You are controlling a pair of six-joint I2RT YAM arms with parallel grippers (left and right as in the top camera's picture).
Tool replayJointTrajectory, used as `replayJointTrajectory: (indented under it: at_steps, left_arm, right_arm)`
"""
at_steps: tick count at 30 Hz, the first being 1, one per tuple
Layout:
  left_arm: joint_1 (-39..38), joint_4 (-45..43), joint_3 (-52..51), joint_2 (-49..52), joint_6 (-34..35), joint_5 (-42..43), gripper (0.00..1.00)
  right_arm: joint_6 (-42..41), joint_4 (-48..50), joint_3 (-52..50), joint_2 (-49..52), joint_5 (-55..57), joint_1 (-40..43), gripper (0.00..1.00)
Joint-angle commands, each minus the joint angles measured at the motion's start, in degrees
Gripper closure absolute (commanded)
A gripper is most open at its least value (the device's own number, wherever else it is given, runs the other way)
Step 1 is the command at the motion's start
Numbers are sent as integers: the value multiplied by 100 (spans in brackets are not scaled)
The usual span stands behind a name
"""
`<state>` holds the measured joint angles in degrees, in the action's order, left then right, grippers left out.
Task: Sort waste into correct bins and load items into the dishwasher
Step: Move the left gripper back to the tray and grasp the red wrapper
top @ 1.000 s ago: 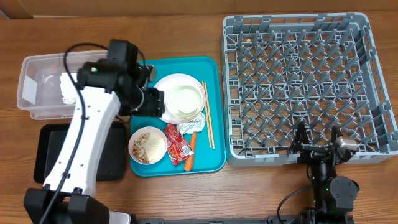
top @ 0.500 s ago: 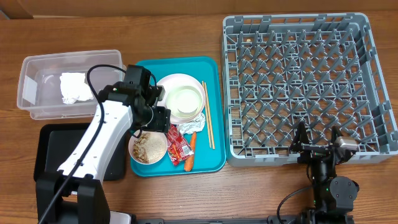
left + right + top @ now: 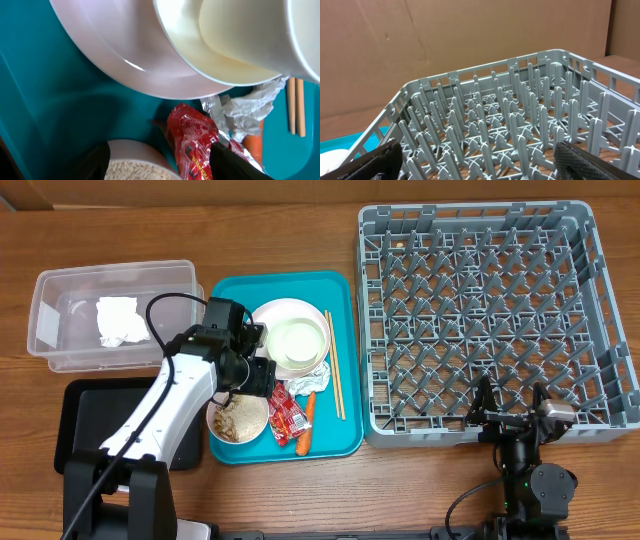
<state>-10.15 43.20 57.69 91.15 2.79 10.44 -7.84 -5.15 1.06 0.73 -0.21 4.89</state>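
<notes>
While the right gripper sits at the near rim of the large square grey plastic dish rack, jaws wide apart and empty, the left gripper hangs low over the teal serving tray. Its jaws are apart and clamped on nothing, with the red crinkled snack wrapper lying between them and a little beyond. Nearest on the tray are the small white bowl of rice, the wrapper just beside it, and the small orange carrot. Next come a crumpled piece of silver foil against the wrapper's far end, then the pale pink round plate carrying a white bowl, with the thin wooden chopsticks alongside. Farther left stand the flat black tray and the clear plastic tub, which holds one napkin. Likely hazards: jaws closing off-centre could catch the rice bowl's rim and spill rice, the slick film could slip free, or the adjoining foil could be dragged along.
</notes>
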Motion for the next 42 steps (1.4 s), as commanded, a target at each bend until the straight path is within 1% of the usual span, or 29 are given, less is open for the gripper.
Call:
replayJointTrajectory:
  at_steps: [1, 12, 15, 17, 18, 20, 21, 22, 23, 24, 25, 26, 27, 35, 38, 39, 40, 41, 42]
  left_arm:
    - [-50, -168, -216, 33, -157, -33, 34]
    - [-50, -352, -295, 35, -157, -31, 33]
    - [-48, -522, -273, 33, -157, -55, 37]
    - [-48, -605, -203, 33, -155, -50, 44]
    - [-50, -597, -146, 33, -155, -50, 45]
    - [-50, -553, -85, 33, -155, -48, 45]
    - [-50, -551, -83, 33, -157, -59, 47]
    - [-48, -551, -85, 35, -157, -125, 55]
    - [-48, -555, -85, 35, -155, -223, 65]
    - [-48, -577, -85, 35, -155, -354, 73]
    - [-48, -599, -85, 35, -153, -450, 85]
    - [-50, -616, -85, 35, -153, -507, 90]
    - [-48, -649, -92, 42, -153, -511, 92]
    - [-48, -774, -96, 63, -153, -570, 93]
    - [-50, -813, -96, 136, -107, -511, 90]
    - [-50, -811, -96, 149, -109, -422, 87]
    - [-50, -811, -96, 155, -114, -330, 81]
    - [-50, -813, -94, 155, -116, -319, 64]
    - [-48, -811, -87, 153, -164, -313, 51]
  right_arm:
    - [20, 35, -61, -57, -35, 22, 0]
    - [20, 35, -61, -57, -35, 22, 0]
    - [20, 35, -61, -57, -35, 22, 0]
    - [20, 35, -61, -57, -35, 22, 0]
    - [20, 35, -61, -57, -35, 22, 0]
    - [20, 33, -61, -57, -35, 22, 0]
    - [20, 35, -61, -57, -35, 22, 0]
    - [20, 35, -61, -57, -35, 22, 0]
    - [20, 35, -61, -57, -35, 22, 0]
    - [20, 33, -61, -57, -35, 22, 0]
    - [20, 33, -61, -57, -35, 22, 0]
    - [20, 35, -61, -57, -35, 22, 0]
    - [20, 35, -61, -57, -35, 22, 0]
    - [20, 35, -61, -57, -35, 22, 0]
    - [20, 35, -61, -57, -35, 22, 0]
    - [20, 35, -61, -57, -35, 22, 0]
    - [20, 35, -61, -57, -35, 22, 0]
    - [20, 35, -61, -57, -35, 22, 0]
    - [20, 35, -61, -57, -35, 22, 0]
